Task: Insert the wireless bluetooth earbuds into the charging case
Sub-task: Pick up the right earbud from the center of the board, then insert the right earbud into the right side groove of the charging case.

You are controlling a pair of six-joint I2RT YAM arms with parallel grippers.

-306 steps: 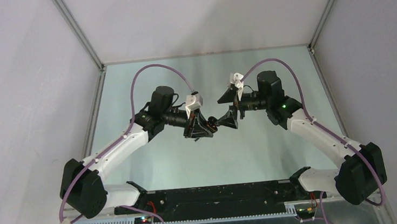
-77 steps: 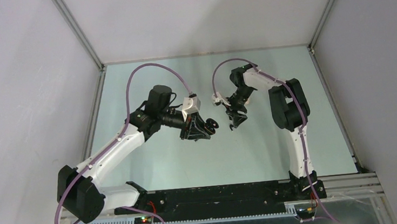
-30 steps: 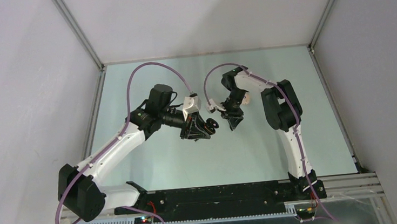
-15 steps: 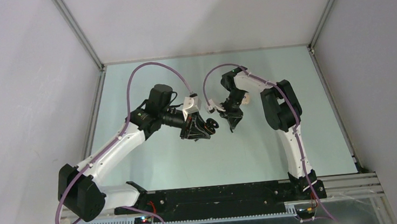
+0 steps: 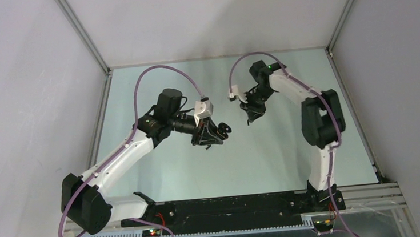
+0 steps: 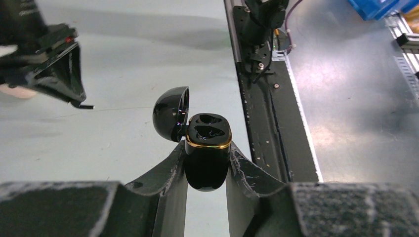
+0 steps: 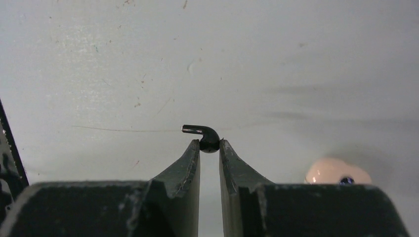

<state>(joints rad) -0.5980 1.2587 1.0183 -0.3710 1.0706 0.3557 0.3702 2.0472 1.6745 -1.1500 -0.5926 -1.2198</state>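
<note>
so far, nothing is sitting in the charging case (image 6: 206,170): both sockets in its gold-rimmed top are showing dark and vacant in the left wrist view. the left end effector (image 6: 207,150) is pinching the case by its lower body, in the lower middle of that frame, with the lid (image 6: 170,111) hanging open toward the upper left. the case is standing upright along the fingers, its mouth facing the top of the frame. the right end effector (image 7: 209,147) is pinching a black earbud (image 7: 208,139) by its rounded head at the centre of the right wrist view. the bud's thin stem is pointing toward the left of the frame, so its long axis is lying crosswise to the fingers, roughly level. a pale cream rounded piece (image 7: 338,173) is lying on the surface (image 7: 296,59) at the lower right. by this reading, one bud is in hand but unseated; carrying it over, turning it to suit a socket and seating it are all waiting to be done.
</note>
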